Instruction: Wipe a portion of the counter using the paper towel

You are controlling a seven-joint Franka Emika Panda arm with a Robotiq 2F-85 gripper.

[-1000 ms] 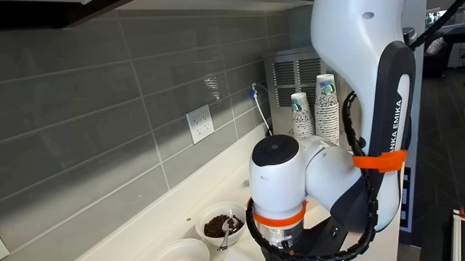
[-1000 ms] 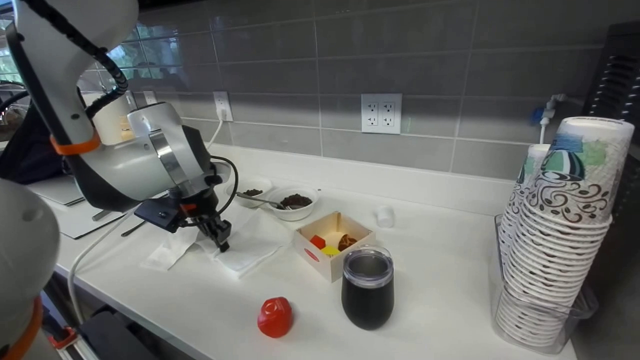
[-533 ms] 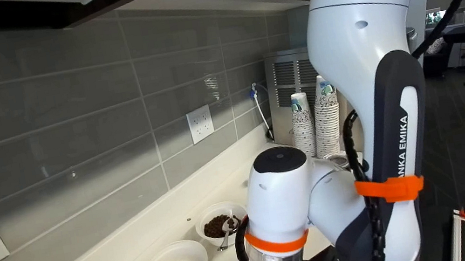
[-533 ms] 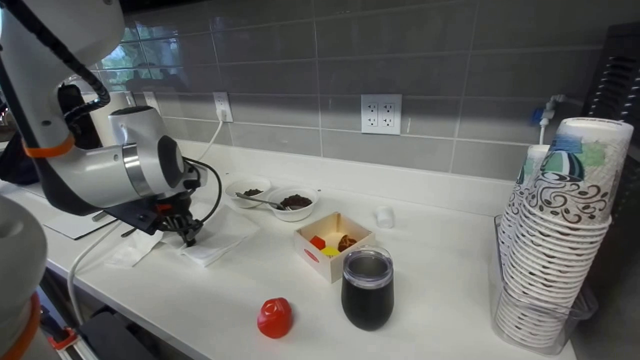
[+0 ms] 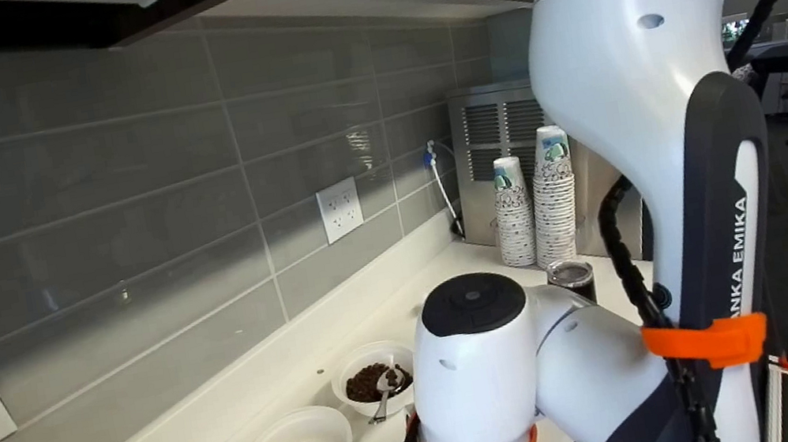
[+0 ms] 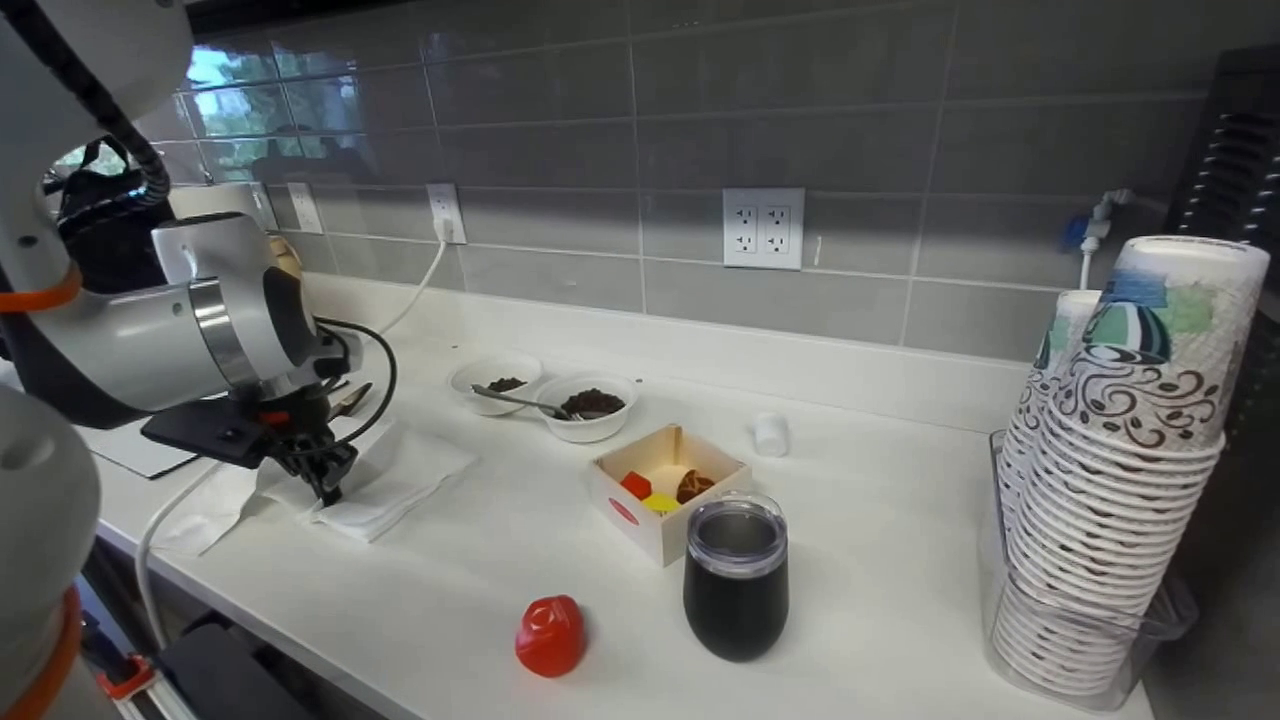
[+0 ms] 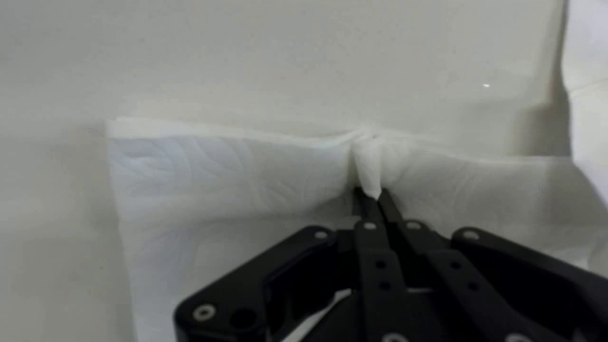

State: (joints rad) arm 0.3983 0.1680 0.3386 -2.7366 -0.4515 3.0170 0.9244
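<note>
- Paper towel [image 7: 213, 199]: white, embossed, folded; lying on the table [image 6: 880, 520], nearer the front edge than the two white bowls [image 6: 585, 430] and toward the end away from the stacked paper cups [image 6: 1120, 500].
- Tool [image 7: 373, 194]: pinching a small gathered ridge at one towel edge, jaws standing tight together on it.
- White paper flap [image 6: 220, 505]: lying beside the towel, closer to the front edge; joined to it or separate, cannot tell.
- Handling, as judged: light, limp, likely sliding easily on the smooth table, bunching when pushed, tearing if wet.
- Hold, as judged: the present edge pinch is suiting a dragging stroke; catching all layers would be serving better than one ply.
- Change over the last second: tool, towel and flap are travelling along the table, roughly parallel to the front edge, farther from the pale box [image 6: 645, 520], which is standing unmoved. In an exterior view the black tumbler [image 5: 571, 273] is now showing past the arm [image 5: 626, 78].
</note>
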